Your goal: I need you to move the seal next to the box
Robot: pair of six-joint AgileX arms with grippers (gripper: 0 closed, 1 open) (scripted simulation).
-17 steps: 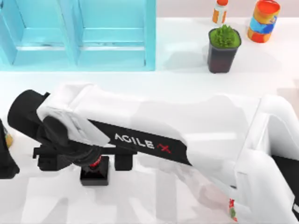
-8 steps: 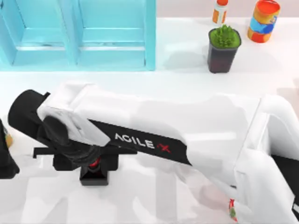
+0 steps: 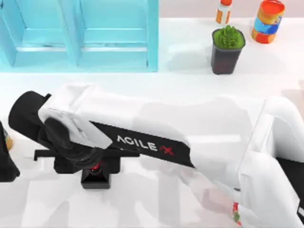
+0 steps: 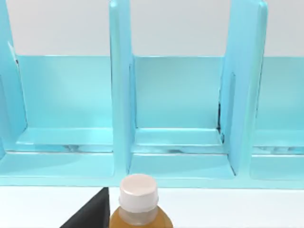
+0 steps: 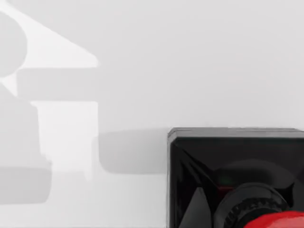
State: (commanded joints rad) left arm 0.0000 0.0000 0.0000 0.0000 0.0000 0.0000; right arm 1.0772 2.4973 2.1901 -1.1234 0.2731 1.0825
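A glossy white tabletop (image 3: 190, 80) fills the scene, brightly lit, with soft grey shadows across it. Along its far edge toward the left corner stands a large light-blue cabinet (image 3: 78, 33) of open compartments split by upright dividers (image 4: 121, 90); a pale plain wall (image 4: 180, 26) rises behind it.

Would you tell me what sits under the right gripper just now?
The seal: under the right gripper, its black base and a bit of red knob show on the table. The gripper hides the rest.
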